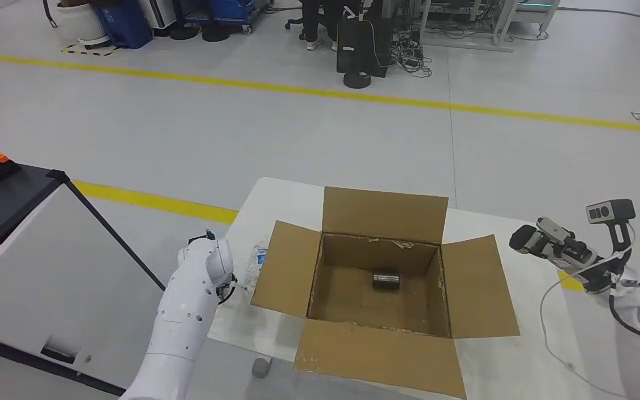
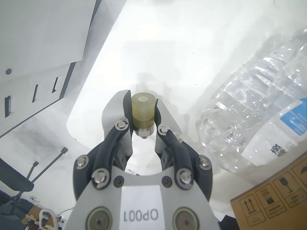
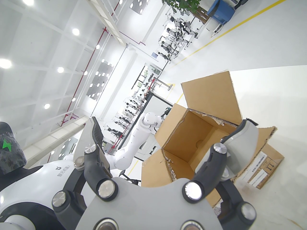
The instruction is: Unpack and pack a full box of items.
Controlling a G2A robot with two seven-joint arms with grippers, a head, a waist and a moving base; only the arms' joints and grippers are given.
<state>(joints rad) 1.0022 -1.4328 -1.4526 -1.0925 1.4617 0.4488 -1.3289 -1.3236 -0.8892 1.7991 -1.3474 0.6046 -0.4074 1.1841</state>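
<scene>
At nine o'clock of the open box (image 1: 285,265), the left gripper (image 2: 142,106) was clamped on a small yellowish cylinder (image 2: 142,116) above the table (image 1: 290,200), a water bottle (image 2: 251,111) lying just beside. Released near the edge, the cylinder might roll off, or knock the bottle. The right gripper (image 3: 171,130) stood open at three o'clock; one dark can (image 1: 387,280) lay inside

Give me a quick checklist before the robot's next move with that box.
1. Grip: ok, left claw shut on the yellowish cylinder.
2. Clearance: ok, water bottle lies beside that claw, apart.
3. Flaps: ok, the box has all four folded out.
4. Emptied: not ok, a dark cylindrical item lies inside.
5. Spare arm: ok, right claw open, holding nothing.
6. Cylinder touching the table: cannot tell.
</scene>
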